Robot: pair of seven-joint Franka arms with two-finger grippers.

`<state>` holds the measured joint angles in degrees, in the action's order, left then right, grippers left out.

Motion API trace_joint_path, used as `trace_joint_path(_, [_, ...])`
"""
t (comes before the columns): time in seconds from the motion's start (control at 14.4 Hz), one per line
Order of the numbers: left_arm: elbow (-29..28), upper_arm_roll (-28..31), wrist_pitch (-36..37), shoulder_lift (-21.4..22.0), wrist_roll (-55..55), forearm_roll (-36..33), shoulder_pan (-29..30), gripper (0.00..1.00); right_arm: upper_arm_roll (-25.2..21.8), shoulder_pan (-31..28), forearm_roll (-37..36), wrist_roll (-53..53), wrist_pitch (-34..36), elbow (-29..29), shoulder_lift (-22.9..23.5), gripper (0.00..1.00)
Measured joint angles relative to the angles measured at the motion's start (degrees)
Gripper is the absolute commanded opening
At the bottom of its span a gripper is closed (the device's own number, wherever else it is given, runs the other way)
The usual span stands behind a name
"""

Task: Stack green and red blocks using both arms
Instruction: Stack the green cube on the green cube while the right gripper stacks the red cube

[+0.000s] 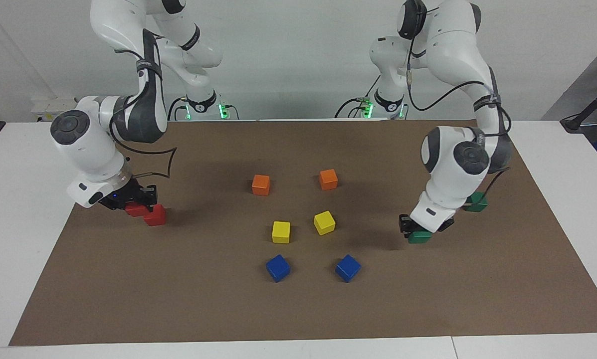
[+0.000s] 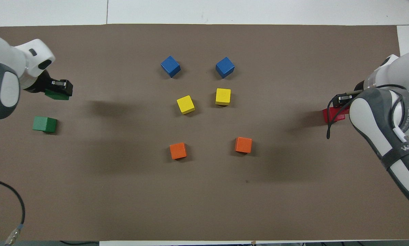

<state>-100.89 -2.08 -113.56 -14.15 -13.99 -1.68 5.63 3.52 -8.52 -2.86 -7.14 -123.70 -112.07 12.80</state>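
My right gripper (image 1: 134,203) is shut on a red cube (image 1: 135,210) and holds it well above the mat. It is right beside the second red cube (image 1: 156,216), on the side toward the right arm's end. In the overhead view this gripper (image 2: 341,101) covers most of the red (image 2: 331,114). My left gripper (image 1: 419,230) is shut on a green cube (image 1: 420,237), raised over the mat. The second green cube (image 1: 478,203) rests nearer to the robots, partly hidden by the arm. The overhead view shows the left gripper (image 2: 59,88), its green cube (image 2: 55,95) and the resting green cube (image 2: 45,124).
Two orange cubes (image 1: 261,184) (image 1: 328,179), two yellow cubes (image 1: 281,232) (image 1: 324,222) and two blue cubes (image 1: 278,268) (image 1: 347,268) sit in pairs at the middle of the brown mat (image 1: 298,309). White table (image 1: 24,199) borders the mat.
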Motion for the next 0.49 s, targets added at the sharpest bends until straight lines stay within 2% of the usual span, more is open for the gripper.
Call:
trace_joint_path(0.28, [-8.5,0.0,-5.2,4.9,-11.9,2.3,7.6,0.0,0.0,0.0,0.0,0.0,-5.2,-4.6,-1.5,0.0])
trace_joint_path(0.49, [-15.5,-0.1,-12.7,6.7,-13.7,2.9,9.0,0.0,-0.2,-0.2,0.0,0.0,-7.6,-6.6,-2.1,0.0])
